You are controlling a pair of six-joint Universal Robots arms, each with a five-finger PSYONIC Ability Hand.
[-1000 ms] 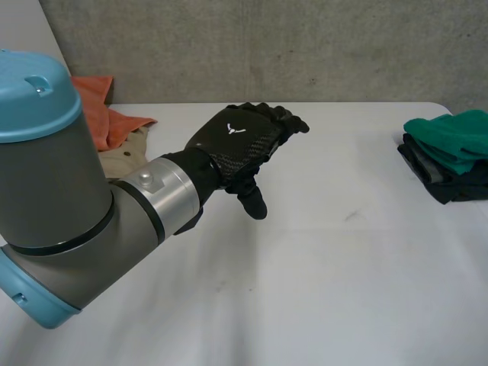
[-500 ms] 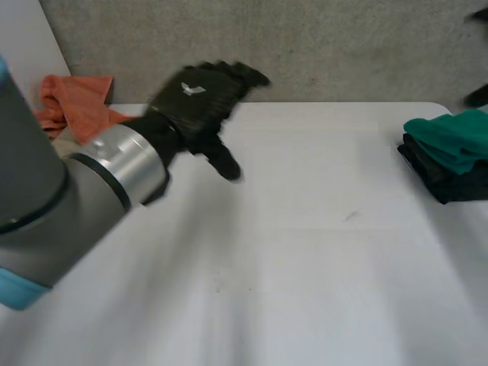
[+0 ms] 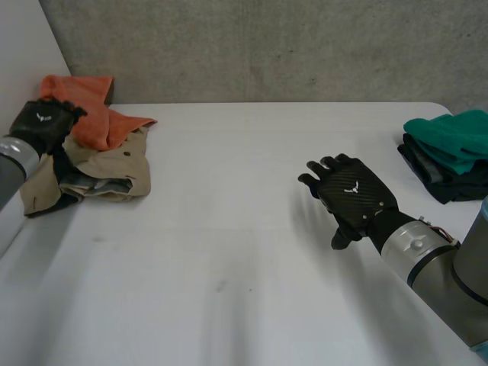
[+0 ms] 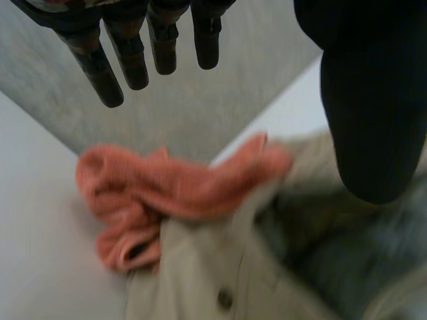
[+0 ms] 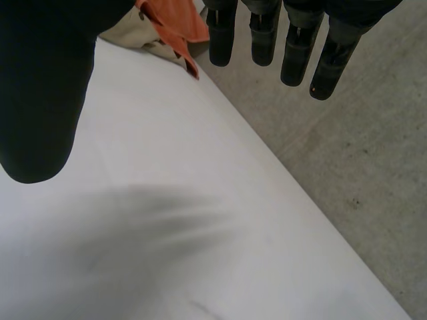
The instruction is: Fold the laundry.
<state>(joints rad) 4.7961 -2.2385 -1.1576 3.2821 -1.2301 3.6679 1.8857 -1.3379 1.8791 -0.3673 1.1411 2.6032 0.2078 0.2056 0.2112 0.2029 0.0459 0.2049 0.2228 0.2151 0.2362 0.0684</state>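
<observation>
Head view: a folded stack (image 3: 448, 156), green on top of darker pieces, sits at the right edge of the worktop (image 3: 244, 244), so part of the laundry looks done. At the far left corner an orange cloth (image 3: 95, 114) lies rumpled against a crumpled beige garment (image 3: 122, 164), both plainly unfolded. The left hand (image 3: 44, 123) hangs over that heap's outer side, while the right hand (image 3: 352, 192) hovers flat above bare worktop between the heap and the stack, well apart from both. Left wrist view: the left hand (image 4: 370, 113) has straight, spread fingers (image 4: 127, 60) and its thumb held off, gripping nothing; under it the orange cloth (image 4: 173, 193) bunches over the beige garment (image 4: 213, 267), whose button (image 4: 225, 298) shows. Right wrist view: the right hand (image 5: 40, 87) is likewise splayed and empty, with only white worktop (image 5: 167, 233) beneath its palm and the orange cloth (image 5: 173, 20) at the top edge between its thumb and fingers. By my reckoning at least two pieces remain, and the next step is a pick from the heap, not yet begun.
</observation>
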